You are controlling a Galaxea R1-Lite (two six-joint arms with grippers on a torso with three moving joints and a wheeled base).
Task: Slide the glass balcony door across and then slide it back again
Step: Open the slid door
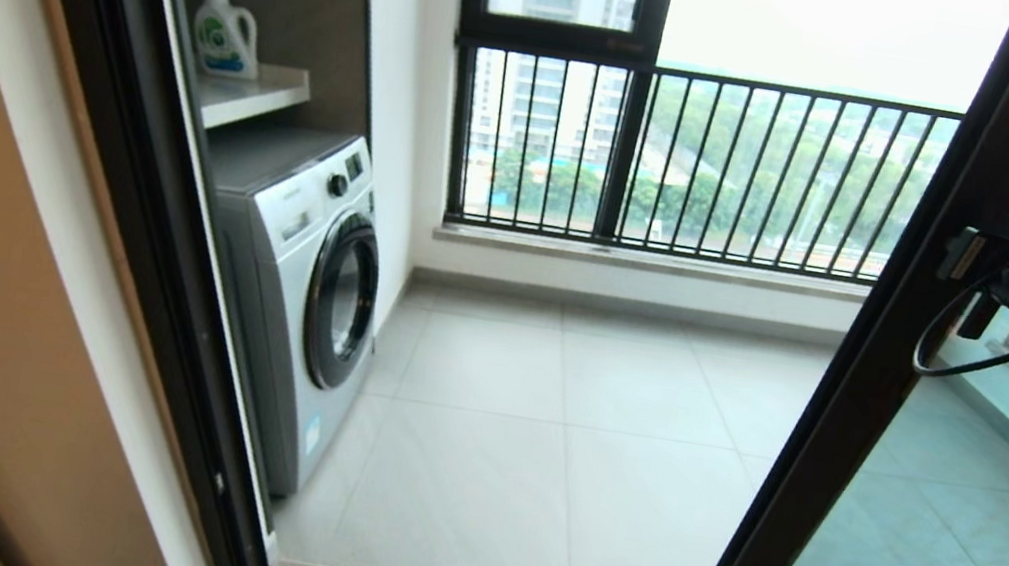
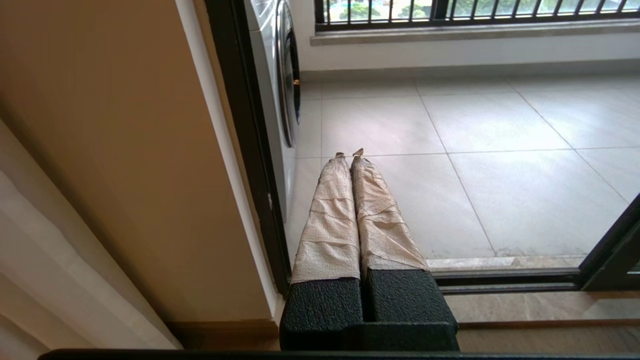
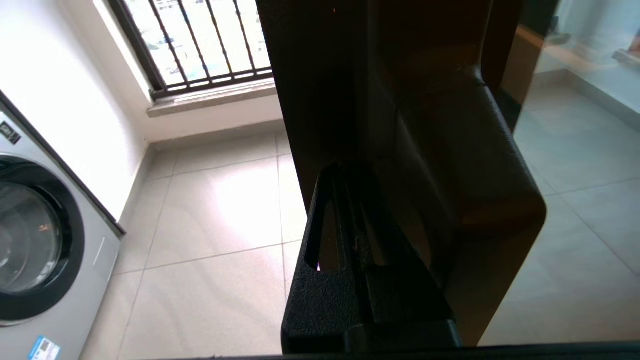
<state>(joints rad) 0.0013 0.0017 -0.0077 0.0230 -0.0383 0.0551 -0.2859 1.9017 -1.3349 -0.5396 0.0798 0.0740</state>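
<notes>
Left hand [image 2: 350,152], taped fingers pressed together & empty, hangs low by the white washing machine [image 1: 301,291]. Right hand [image 3: 350,210] sits at the tall dark-brown-framed glass balcony door [image 1: 864,380]; grip state: can't tell. Door's well clear of the machine, doorway mostly open, prob mid-slide. Next: steady sideways push along the track.

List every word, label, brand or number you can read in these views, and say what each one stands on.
None can be read for certain.
Detergent bottle: green and blue label, print too blurred.
Washing machine: markings on its control panel, too small.
Blue sticker low on the machine's front: print too small.
Small dark tag near the machine's top: unreadable.
Window frame: faint mark, unreadable.
</notes>
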